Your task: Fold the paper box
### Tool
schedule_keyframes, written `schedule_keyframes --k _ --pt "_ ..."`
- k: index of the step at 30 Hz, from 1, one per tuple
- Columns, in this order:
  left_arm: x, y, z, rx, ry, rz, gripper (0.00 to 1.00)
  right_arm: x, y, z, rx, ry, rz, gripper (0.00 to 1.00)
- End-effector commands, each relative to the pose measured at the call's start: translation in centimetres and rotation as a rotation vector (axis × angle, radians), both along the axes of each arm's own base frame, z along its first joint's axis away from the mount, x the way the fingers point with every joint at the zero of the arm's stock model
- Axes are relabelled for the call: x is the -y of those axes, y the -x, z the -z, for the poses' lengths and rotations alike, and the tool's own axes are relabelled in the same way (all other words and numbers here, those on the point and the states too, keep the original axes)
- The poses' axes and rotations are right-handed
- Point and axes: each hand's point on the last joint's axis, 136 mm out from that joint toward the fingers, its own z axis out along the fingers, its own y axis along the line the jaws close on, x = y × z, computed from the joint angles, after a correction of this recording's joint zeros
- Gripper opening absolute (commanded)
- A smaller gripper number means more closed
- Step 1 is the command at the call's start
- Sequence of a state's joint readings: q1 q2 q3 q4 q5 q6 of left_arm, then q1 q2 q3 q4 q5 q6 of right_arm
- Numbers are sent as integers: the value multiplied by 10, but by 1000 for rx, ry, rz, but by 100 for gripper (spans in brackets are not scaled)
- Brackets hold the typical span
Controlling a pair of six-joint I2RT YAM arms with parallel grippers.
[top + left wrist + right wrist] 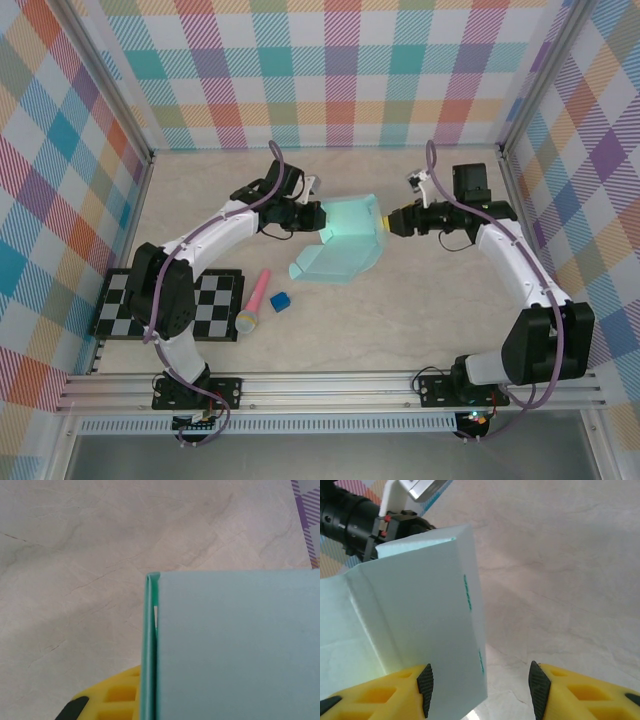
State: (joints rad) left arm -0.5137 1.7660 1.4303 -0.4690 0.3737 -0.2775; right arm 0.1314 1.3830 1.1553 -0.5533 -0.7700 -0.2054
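Observation:
The paper box [345, 240] is a pale mint-blue card, partly folded, with one panel raised and a flap resting on the table towards the front. My left gripper [318, 215] is shut on its left edge. In the left wrist view the card [235, 645] fills the lower right, and one yellow finger [112, 695] shows beside its folded edge. My right gripper [388, 224] is at the box's right side. In the right wrist view it [480, 690] stands open. An upright panel [420, 620] lies against the left pad [425, 687], and the right pad [538, 687] is well apart from it.
A pink stick-shaped toy with a pale round head [256, 300] and a tiny dark blue cube [281, 300] lie in front of the box. A black-and-white checkerboard [215, 300] sits at the left arm's base. Plaid walls close in three sides.

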Motion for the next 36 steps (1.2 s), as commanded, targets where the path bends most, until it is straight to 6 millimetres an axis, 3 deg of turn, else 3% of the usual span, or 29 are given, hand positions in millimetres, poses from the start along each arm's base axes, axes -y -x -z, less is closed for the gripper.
schedule_keyframes --k 1,16,24,36 --pt "2 -7 -11 18 31 4 0 -12 4 3 12 -30 -63 56" --pt "-6 -11 -8 19 -16 -67 0 -35 -10 26 -4 46 -30 62" --pt "-14 -11 4 -2 -47 -112 0 -50 -2 30 18 49 -81 66" --pt "-26 -16 9 15 -102 -162 0 -55 10 29 -13 49 -166 61"
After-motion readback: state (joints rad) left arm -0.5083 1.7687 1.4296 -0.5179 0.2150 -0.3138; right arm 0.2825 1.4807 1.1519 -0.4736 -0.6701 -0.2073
